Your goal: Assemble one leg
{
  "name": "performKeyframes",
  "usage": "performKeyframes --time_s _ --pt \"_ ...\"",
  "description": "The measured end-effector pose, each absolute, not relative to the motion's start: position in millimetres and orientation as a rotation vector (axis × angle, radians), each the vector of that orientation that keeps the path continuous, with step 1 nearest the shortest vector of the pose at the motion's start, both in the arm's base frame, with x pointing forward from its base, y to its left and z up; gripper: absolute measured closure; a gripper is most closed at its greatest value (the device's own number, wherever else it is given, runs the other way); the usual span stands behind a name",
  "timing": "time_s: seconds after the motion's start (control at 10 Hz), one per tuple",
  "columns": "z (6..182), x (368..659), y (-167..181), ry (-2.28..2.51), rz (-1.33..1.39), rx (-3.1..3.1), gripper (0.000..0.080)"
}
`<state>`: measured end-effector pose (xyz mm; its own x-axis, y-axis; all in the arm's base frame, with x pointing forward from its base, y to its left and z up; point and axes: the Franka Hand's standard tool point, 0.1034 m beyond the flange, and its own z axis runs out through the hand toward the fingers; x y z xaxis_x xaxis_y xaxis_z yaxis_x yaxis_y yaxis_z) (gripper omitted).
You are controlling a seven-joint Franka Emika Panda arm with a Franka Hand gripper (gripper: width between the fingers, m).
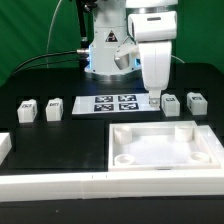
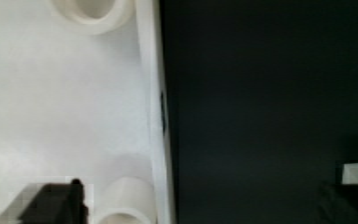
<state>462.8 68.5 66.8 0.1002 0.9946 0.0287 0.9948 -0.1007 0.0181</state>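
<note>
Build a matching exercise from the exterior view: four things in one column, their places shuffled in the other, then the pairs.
1 marker board
2 tray
3 gripper
4 leftmost leg

A foreground, toward the view's right
B far at the view's left
C middle of the table
D by the marker board's right edge, low

Pairs: 1-C, 2-A, 3-D, 4-B

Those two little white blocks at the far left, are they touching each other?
Apart. The exterior view shows a strip of dark table between the outer leg and the inner leg at its left.
</note>
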Motion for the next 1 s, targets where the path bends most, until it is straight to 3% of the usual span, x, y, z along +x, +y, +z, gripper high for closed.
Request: performKeyframes --time_s 0.2,1.0 --pt "64.7 462.2 68.6 -2.049 -0.049 -2.366 0.0151" --pt "58.6 442.0 79.4 -0.611 -0.039 -3.005 0.0151"
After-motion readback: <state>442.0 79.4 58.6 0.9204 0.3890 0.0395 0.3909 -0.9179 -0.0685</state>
